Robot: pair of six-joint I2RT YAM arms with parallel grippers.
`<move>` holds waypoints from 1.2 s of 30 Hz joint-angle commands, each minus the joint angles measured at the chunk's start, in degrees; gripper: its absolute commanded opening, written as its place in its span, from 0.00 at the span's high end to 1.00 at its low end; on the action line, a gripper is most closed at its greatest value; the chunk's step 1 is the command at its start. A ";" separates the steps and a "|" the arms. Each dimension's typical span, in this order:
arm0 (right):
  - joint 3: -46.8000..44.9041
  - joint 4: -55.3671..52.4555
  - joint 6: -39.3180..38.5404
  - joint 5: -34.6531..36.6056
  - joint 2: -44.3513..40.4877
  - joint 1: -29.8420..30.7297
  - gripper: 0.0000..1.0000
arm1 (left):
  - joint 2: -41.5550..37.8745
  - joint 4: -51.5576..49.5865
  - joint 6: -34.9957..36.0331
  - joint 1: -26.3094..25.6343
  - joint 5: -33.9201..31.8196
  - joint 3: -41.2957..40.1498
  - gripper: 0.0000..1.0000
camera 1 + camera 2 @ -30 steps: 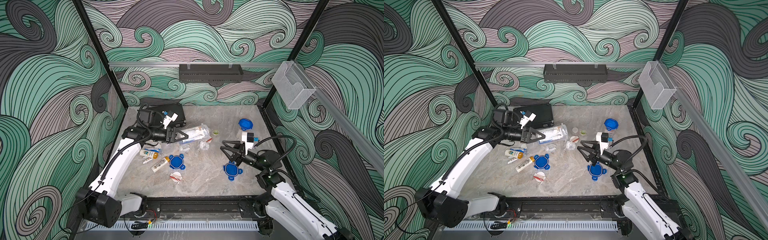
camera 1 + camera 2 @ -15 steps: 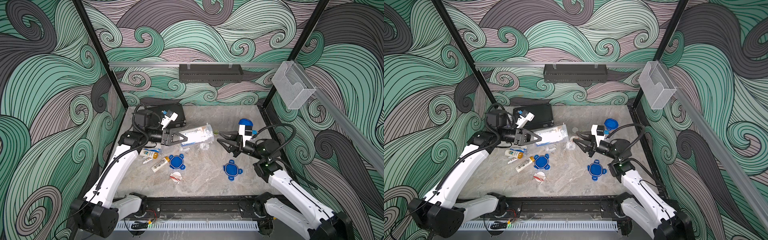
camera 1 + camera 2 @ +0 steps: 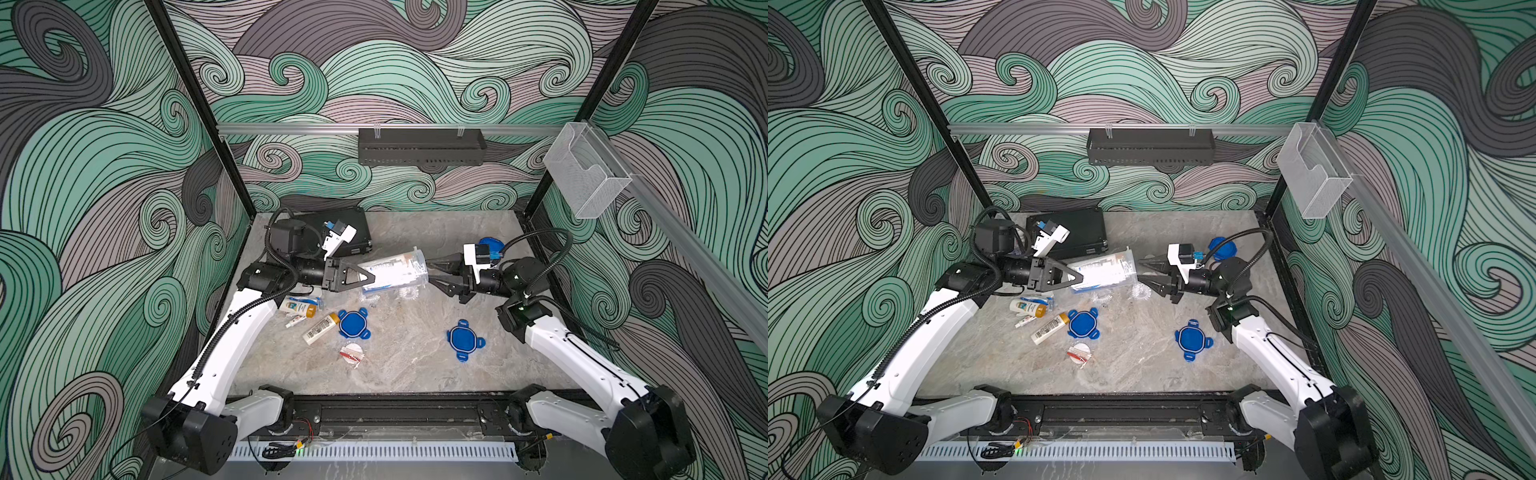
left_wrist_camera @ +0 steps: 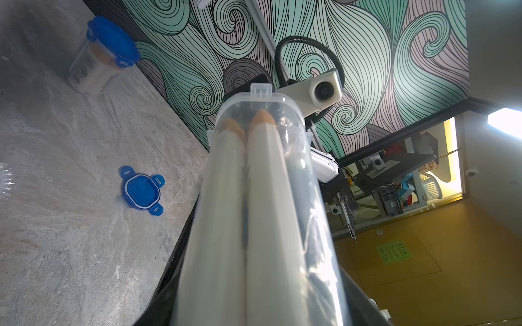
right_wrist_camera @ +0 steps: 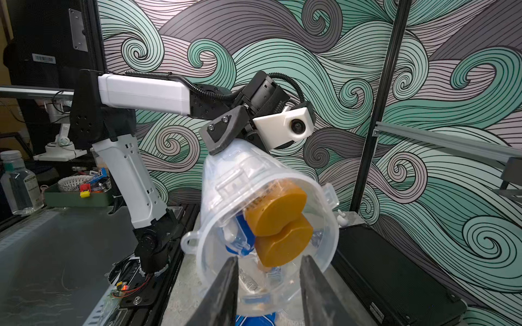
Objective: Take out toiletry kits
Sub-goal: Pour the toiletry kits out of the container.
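Observation:
My left gripper (image 3: 368, 280) is shut on a clear plastic container (image 3: 392, 272), held level above the table. Its open mouth faces my right gripper (image 3: 430, 272). Inside the container (image 5: 265, 214) sits one of the toiletry kits: two white bottles (image 4: 226, 211) with orange-gold caps (image 5: 278, 211) and a blue pouch (image 5: 240, 237). The right gripper (image 5: 269, 262) is open, its fingertips (image 5: 234, 262) at the mouth's rim, gripping nothing. More kit items lie loose on the table: a white bottle (image 3: 320, 328), a second bottle (image 3: 297, 308), a round white packet (image 3: 352, 353).
Two blue lids (image 3: 352, 323) (image 3: 464, 338) lie on the marble table (image 3: 399, 374). A closed container with a blue lid (image 3: 490, 243) stands at the far right, behind the right wrist. A black case (image 3: 353, 228) lies at the back left. Clear plastic bits (image 3: 409, 293) lie under the held container.
The left gripper lifted the clear container a little higher and turned it slightly. The right gripper rose from beside a blue lid to the mouth and narrowed a little.

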 commanded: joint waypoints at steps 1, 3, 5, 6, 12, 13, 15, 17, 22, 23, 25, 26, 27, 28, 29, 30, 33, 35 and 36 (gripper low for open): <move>2.25 1.64 -3.49 -3.43 0.23 0.76 0.61 | 0.70 2.89 0.44 -0.29 3.03 0.63 0.98; 1.63 1.95 -5.84 -2.70 0.02 1.07 0.57 | 1.48 2.84 0.34 -0.29 2.75 0.63 0.97; 1.57 2.61 -6.47 -2.46 0.19 1.41 0.54 | 2.34 2.95 0.04 -0.29 2.00 0.67 0.97; 1.83 2.82 -6.48 -2.79 0.64 1.64 0.52 | 2.99 2.92 -0.15 -0.29 1.89 0.80 0.97; 2.61 4.96 -6.72 -2.65 3.28 2.40 0.44 | 6.36 0.88 0.73 -0.29 2.42 2.74 0.97; 2.65 5.43 -6.59 -2.51 3.61 2.35 0.43 | 6.68 0.63 0.93 -0.26 1.99 2.70 0.96; 2.97 7.25 -5.29 -2.16 4.54 2.49 0.42 | 7.25 0.46 1.18 -0.29 1.78 2.48 0.96; 3.18 9.46 -3.45 -2.32 5.54 2.56 0.42 | 7.73 0.00 1.79 -0.29 1.22 2.39 0.96; 2.91 16.22 2.29 -1.37 8.05 2.57 0.50 | 8.53 -2.04 3.98 -0.29 -0.49 2.04 0.96; 3.04 17.32 3.51 -1.36 8.47 2.57 0.54 | 8.73 -2.31 4.19 -0.29 -0.74 1.94 0.96; 3.34 18.93 5.58 -1.42 9.05 2.64 0.60 | 9.02 -2.56 4.49 -0.29 -1.27 1.67 0.96; 3.29 19.17 5.90 -1.37 9.17 2.64 0.62 | 9.17 -2.81 4.75 -0.29 -1.32 1.56 0.96; 3.17 18.74 5.80 -1.39 8.98 2.59 0.64 | 9.20 -3.18 5.09 -0.29 -1.47 1.44 0.96; 3.01 17.74 5.13 -1.28 8.66 2.66 0.68 | 9.12 -3.29 5.21 -0.29 -1.71 1.23 0.96; 2.94 16.97 4.75 -1.14 8.42 2.61 0.69 | 9.03 -3.21 5.18 -0.28 -1.87 1.07 0.96; 2.83 16.12 4.37 -0.95 8.09 2.66 0.72 | 8.94 -3.13 5.23 -0.24 -2.06 0.86 0.96; 2.65 15.22 3.92 -0.97 7.84 2.60 0.83 | 8.93 -3.22 5.20 -0.29 -2.40 0.81 0.96; 2.47 14.91 3.55 -0.66 7.79 2.58 0.92 | 8.85 -3.21 5.20 -0.29 -2.48 0.89 0.96; 2.48 14.87 3.63 -0.67 7.85 2.53 0.94 | 8.80 -3.29 5.29 -0.29 -2.61 0.90 0.96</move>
